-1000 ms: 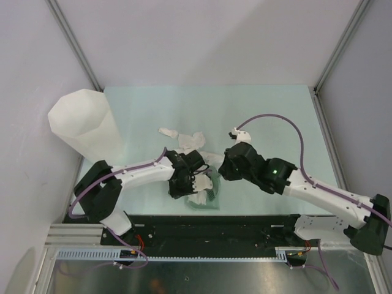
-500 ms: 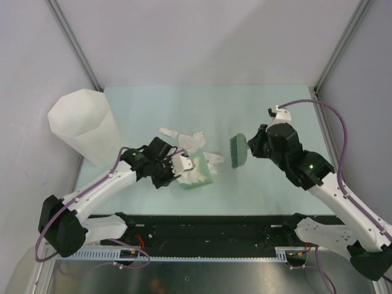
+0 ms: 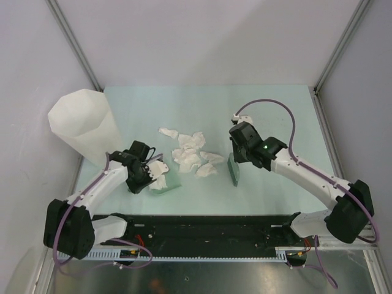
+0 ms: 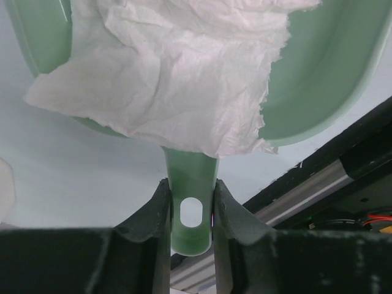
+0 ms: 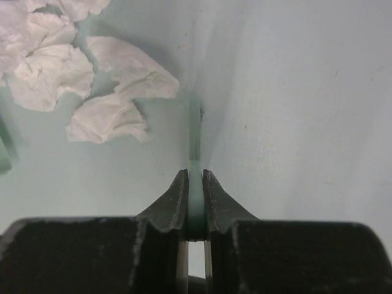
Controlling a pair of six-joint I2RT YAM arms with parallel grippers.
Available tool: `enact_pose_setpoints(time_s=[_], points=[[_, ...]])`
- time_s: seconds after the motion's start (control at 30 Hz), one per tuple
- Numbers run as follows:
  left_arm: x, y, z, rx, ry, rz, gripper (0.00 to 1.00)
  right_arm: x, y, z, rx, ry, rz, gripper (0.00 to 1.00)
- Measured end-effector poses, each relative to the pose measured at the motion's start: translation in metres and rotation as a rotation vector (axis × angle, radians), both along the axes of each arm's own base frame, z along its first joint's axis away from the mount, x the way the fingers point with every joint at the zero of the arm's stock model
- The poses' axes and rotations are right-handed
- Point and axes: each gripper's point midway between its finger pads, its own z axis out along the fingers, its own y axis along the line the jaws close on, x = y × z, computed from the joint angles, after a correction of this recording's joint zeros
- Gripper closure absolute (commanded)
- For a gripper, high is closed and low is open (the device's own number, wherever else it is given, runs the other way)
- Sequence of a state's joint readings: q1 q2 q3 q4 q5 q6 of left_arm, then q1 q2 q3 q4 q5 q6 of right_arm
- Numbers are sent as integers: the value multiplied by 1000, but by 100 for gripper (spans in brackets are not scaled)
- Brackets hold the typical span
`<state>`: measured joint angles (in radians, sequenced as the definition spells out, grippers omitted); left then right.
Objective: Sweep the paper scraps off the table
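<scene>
Paper scraps (image 3: 193, 153): a loose cluster of crumpled white pieces lying on the table, left of its middle, between the two grippers; some touch one another, and one lies a little apart at the far left of the group.
Paper wad (image 4: 171, 67): a larger wrinkled white piece lying inside the dustpan, its edge hanging over the back rim toward the handle.
Table (image 3: 269, 110): pale mint-green surface; its right half is bare apart from the brush and the arm above it.
Dustpan (image 3: 168, 185): green, resting near the front edge, just left of the cluster and apart from it.
Left gripper (image 4: 191, 184): closed on the dustpan's handle, both fingers pressed against the sides of the handle by its hanging hole.
Brush (image 3: 234, 170): small and green, set just right of the cluster and not touching the nearest piece; seen edge-on from the wrist.
Right gripper (image 5: 195, 177): clamped on the brush's thin handle, fingers nearly together.
Bin (image 3: 82, 125): tall white translucent faceted container at the far left corner, well apart from the cluster.
</scene>
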<state>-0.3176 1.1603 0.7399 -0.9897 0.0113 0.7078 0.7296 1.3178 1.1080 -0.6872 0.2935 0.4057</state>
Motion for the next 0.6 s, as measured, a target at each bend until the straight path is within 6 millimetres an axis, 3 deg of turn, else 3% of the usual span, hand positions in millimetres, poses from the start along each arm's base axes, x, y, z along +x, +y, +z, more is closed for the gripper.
enact_pose_setpoints(time_s=[0.2,0.43,0.6], points=[[5,7,-13,61,63,2,100,21,26,-3,-40,-35,42,100],[31,-4,-18,80,46,-34,100,15,106,-16,35,-19,202,100],[43,-23,-21,70,30,-93,100,14,164,7,266,-37,274,100]])
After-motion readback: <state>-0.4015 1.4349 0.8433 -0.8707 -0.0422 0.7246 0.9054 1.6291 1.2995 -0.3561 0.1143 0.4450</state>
